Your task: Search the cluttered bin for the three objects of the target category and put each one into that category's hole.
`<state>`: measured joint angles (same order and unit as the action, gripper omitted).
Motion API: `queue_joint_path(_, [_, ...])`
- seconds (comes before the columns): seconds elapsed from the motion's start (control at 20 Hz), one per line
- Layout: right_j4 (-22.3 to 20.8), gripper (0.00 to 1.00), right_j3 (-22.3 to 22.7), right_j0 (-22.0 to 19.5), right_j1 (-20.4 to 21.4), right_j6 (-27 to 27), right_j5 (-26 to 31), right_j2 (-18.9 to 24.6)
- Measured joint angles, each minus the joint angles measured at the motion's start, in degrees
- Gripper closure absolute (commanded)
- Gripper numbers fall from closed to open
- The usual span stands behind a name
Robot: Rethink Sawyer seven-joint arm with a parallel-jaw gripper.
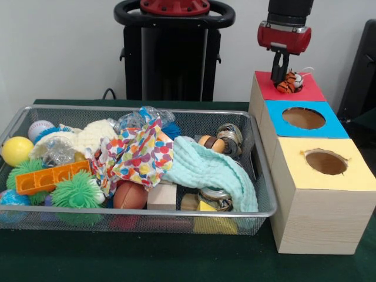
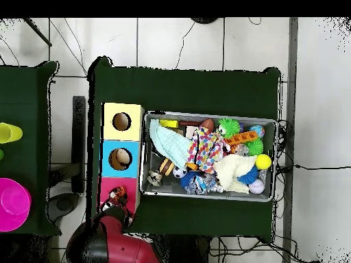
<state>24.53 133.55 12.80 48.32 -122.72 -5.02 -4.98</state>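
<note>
A: Reading from the left, the wire bin [image 1: 258,170] was packed: yellow ball [image 1: 16,150], orange block [image 1: 50,178], patterned cloth [image 1: 136,154], mint cloth [image 1: 214,173]. What about the toy?

B: The gripper [image 1: 281,79] stood clamped on the tiger toy [image 1: 289,82], right over the red box [image 1: 308,91] and its hole.

A: The risk?

B: The toy looked wide for the opening; released off-centre, it could have caught on the rim and stayed perched there.

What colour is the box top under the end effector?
Red, seen best in the front view.
</note>
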Motion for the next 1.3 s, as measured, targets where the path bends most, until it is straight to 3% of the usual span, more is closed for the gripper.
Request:
queue_joint_path(0.95, [0.0,1.00,0.0,-1.3,-0.8,-0.1,-1.9,1.7])
queue_joint_path(1.3, [1.4,1.00,-0.2,1.3,-1.1,-0.1,-2.4,0.1])
